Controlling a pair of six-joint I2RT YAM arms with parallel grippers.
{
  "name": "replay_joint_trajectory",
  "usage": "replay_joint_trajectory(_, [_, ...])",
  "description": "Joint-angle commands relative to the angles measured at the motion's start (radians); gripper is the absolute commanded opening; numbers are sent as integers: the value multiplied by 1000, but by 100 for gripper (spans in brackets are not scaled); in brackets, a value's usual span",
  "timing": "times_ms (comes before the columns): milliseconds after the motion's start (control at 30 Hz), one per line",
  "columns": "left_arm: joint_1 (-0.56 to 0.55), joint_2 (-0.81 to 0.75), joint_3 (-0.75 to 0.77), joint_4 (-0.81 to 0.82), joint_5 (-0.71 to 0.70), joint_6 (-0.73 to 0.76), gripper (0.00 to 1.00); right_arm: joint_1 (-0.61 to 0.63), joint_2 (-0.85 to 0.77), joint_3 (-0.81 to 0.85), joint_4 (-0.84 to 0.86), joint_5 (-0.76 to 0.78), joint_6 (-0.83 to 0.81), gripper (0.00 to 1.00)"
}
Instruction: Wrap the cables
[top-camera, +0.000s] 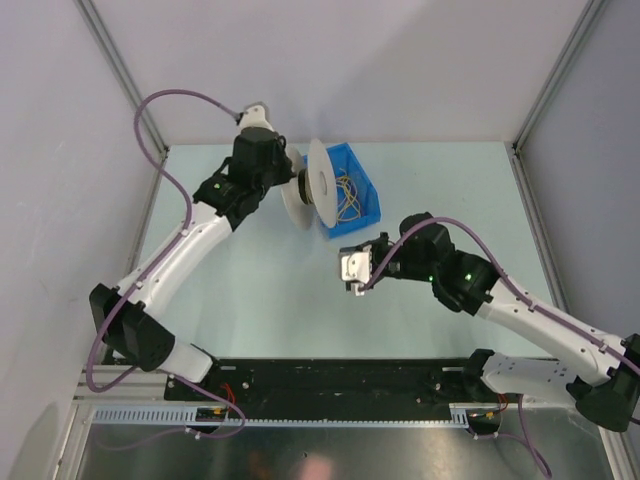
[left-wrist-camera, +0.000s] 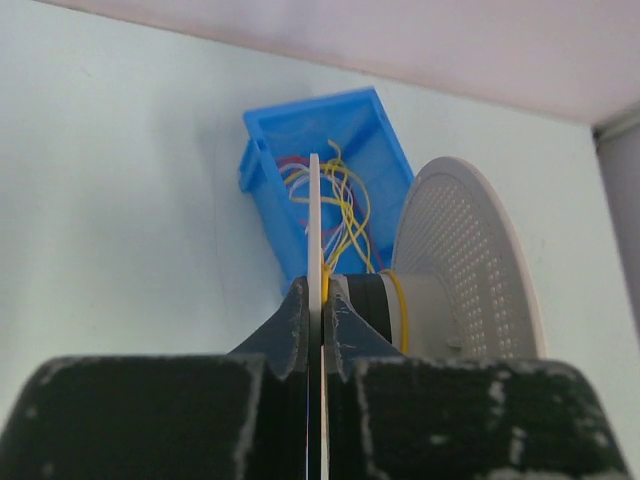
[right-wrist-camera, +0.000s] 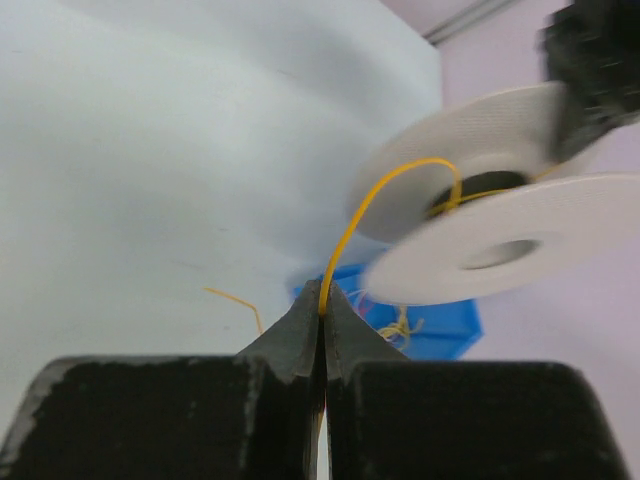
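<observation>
My left gripper (top-camera: 292, 182) is shut on one flange (left-wrist-camera: 314, 215) of a white spool (top-camera: 318, 190) and holds it on edge above the table. A yellow cable (right-wrist-camera: 372, 198) runs from the spool's hub (right-wrist-camera: 470, 192) down into my right gripper (right-wrist-camera: 322, 300), which is shut on it. The cable's loose end (right-wrist-camera: 238, 299) trails to the left of the fingers. A yellow turn sits on the hub (left-wrist-camera: 399, 300) in the left wrist view. My right gripper (top-camera: 352, 270) hovers in front of the spool. More yellow, cream and red cables (left-wrist-camera: 335, 200) lie tangled in the blue bin.
The blue bin (top-camera: 368, 172) stands on the pale green table just behind and right of the spool; it also shows in the left wrist view (left-wrist-camera: 268, 185) and the right wrist view (right-wrist-camera: 445, 338). Grey walls close in the table at the back and both sides.
</observation>
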Motion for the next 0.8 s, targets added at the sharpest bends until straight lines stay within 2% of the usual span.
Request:
replay_joint_trajectory(0, [-50, -33, -36, 110, 105, 179, 0, -51, 44, 112, 79, 64, -51, 0])
replay_joint_trajectory(233, [-81, -138, -159, 217, 389, 357, 0, -151, 109, 184, 115, 62, -66, 0])
replay_joint_trajectory(533, [-88, -237, -252, 246, 754, 583, 0, -236, 139, 208, 128, 43, -92, 0])
replay_joint_trajectory(767, [-87, -303, -304, 237, 903, 714, 0, -350, 144, 218, 126, 9, -84, 0])
